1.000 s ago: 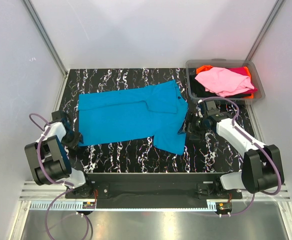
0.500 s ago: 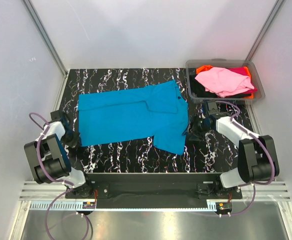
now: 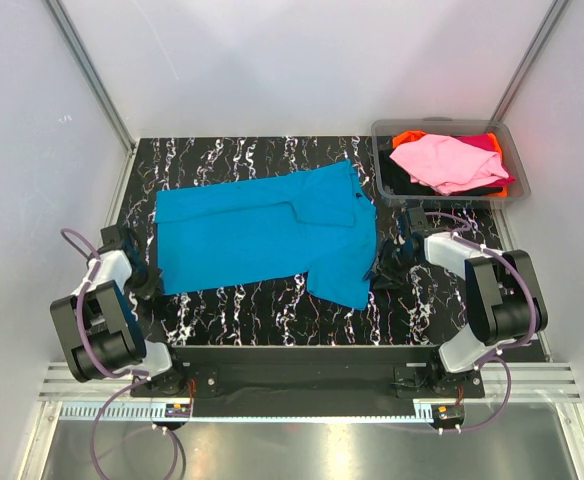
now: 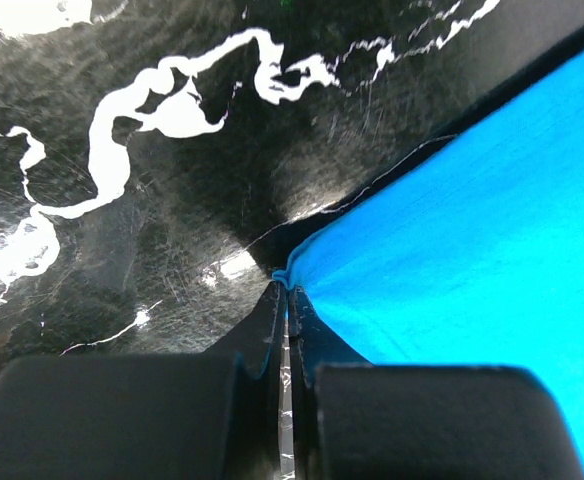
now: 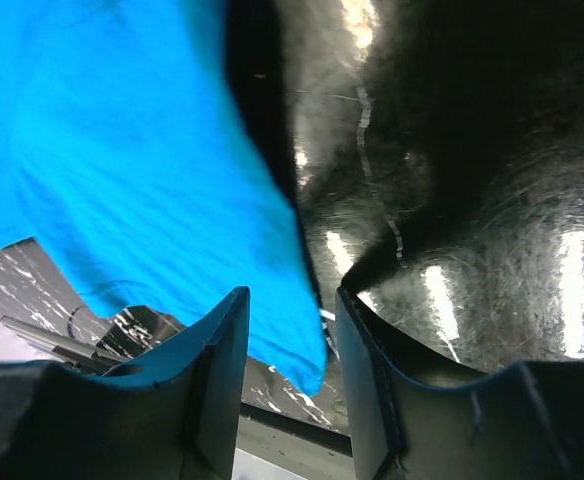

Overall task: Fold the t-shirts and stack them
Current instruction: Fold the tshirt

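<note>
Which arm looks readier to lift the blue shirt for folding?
Left: the left gripper is shut on a corner of the turquoise t-shirt; the right gripper is open around the opposite edge.

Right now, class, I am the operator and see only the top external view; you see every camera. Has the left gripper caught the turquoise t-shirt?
Observer: Yes. In the left wrist view the left gripper is shut on a corner of the turquoise t-shirt.
Operator: And the right gripper?
Observer: The right gripper has its jaws apart, with the shirt's edge showing between them, not yet pinched.
</note>
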{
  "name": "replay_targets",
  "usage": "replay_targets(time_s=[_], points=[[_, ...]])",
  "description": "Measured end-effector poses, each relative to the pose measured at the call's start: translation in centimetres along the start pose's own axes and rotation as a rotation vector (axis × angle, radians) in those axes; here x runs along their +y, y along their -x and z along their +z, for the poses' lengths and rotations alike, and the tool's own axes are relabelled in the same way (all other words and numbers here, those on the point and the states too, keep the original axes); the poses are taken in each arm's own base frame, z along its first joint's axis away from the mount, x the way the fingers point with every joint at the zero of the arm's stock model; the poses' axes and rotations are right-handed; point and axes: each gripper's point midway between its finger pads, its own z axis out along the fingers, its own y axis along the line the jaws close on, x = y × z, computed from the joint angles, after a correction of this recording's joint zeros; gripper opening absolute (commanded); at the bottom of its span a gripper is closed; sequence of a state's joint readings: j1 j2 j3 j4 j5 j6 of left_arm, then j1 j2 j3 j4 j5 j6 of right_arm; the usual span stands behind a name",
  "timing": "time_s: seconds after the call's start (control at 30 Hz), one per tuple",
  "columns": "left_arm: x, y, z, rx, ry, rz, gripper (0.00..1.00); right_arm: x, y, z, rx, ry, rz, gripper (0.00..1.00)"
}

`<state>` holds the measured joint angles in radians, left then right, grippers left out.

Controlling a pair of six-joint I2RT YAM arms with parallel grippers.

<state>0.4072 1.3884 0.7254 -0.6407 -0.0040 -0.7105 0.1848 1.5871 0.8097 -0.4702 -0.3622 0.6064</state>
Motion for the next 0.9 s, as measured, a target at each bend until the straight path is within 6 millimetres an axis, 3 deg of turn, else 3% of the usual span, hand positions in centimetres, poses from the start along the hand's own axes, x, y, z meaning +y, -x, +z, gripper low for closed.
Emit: replay_targets(time_s=[0.4,0.53,0.57,0.6,0.7,0.9], points=[[0.29,-0.49,0.07,0.006,-0.005,0.01,0.0,0.26,-0.48,0.68,0.009,0.039,0.05,0.38],[0.29,-0.5,0.07,0.007,-0.005,0.011,0.0,0.23,-0.42,0.87,0.003,0.041,0.059,0.29],[0.29,-0.5,0.07,0.007,-0.005,0.011,0.0,0.18,-0.43,0.89,0.003,0.04,0.06,0.18],[0.29,-0.5,0.07,0.007,-0.005,0.011,0.0,0.18,-0.42,0.93,0.002,0.04,0.059,0.18],[0.3,-0.49,0.06,0.006,-0.005,0.011,0.0,-0.12,-0.45,1.12,-0.003,0.034,0.058,0.01],[0.19,-0.37,-0.25,-0.004,-0.014,0.014,0.0,-0.26,-0.74,0.95,-0.01,0.039,0.06,0.0]])
